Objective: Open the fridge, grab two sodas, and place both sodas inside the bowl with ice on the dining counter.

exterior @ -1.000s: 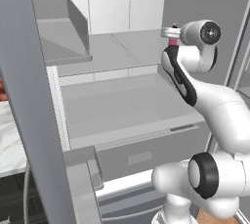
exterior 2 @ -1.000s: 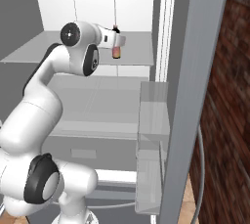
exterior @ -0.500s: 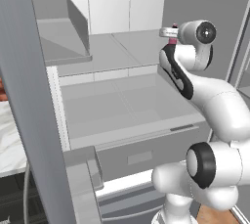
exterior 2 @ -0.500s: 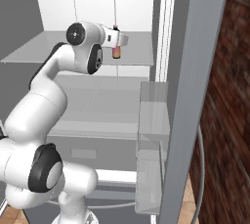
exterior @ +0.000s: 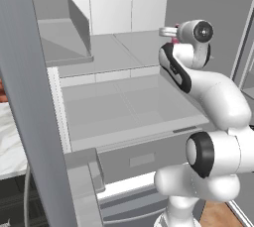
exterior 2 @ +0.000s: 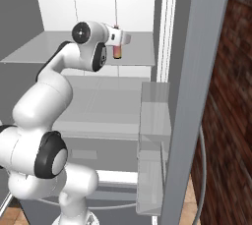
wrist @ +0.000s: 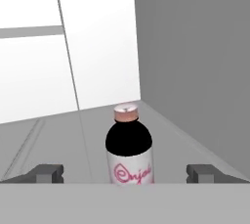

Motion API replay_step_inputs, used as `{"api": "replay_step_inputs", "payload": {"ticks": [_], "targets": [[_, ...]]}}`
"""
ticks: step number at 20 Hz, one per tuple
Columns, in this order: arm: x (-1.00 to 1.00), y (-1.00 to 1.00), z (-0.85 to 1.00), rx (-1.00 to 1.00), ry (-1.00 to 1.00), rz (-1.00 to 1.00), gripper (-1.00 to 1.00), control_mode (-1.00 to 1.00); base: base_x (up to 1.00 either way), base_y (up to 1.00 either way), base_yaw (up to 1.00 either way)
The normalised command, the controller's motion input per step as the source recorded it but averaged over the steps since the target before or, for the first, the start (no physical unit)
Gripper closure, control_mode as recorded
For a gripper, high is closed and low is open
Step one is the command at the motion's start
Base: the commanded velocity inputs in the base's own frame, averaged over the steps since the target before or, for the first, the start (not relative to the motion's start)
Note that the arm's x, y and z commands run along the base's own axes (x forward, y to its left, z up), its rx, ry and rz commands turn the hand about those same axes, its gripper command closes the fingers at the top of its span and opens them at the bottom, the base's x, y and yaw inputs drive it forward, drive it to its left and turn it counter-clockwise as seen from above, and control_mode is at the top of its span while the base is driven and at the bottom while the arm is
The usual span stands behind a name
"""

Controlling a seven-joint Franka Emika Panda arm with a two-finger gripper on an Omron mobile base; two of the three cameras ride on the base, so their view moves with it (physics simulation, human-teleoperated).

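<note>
Now | fingers (wrist: 126, 173) spread wide, ungripped | upright glossy soda (wrist: 129, 147) between | matte fridge (wrist: 195, 71)

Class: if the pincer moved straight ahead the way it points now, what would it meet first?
Most likely the soda bottle, standing upright between the open pincer tips; how far ahead is unclear.

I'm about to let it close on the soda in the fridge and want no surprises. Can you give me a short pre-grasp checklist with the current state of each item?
1. Fridge open, shelf reachable: ok.
2. Soda standing upright on the shelf: ok.
3. Gripper open, a fingertip on each side of the bottle: ok.
4. Bottle centred between the tips: ok, roughly, in the hand view.
5. Tips far enough forward to close on the body: cannot tell.
6. Second soda located: cannot tell.
</note>
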Motion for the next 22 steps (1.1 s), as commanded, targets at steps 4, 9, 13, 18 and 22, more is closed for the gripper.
{"api": "replay_step_inputs", "payload": {"ticks": [4, 9, 13, 18, 22], "targets": [[0.26, -0.01, -0.07, 0.0, 0.0, 0.0, -1.0, -1.0, 0.0, 0.0, 0.0], [0.25, -0.02, -0.06, 0.0, 0.0, 0.0, -1.0, -1.0, 0.0, 0.0, 0.0], [0.26, -0.06, -0.07, 0.0, 0.0, 0.0, 1.0, -1.0, 0.0, 0.0, 0.0], [0.19, -0.14, -0.09, 0.0, 0.0, 0.0, 1.0, -1.0, 0.0, 0.0, 0.0], [0.09, -0.08, -0.08, 0.0, 0.0, 0.0, 1.0, -1.0, 0.0, 0.0, 0.0]]}}
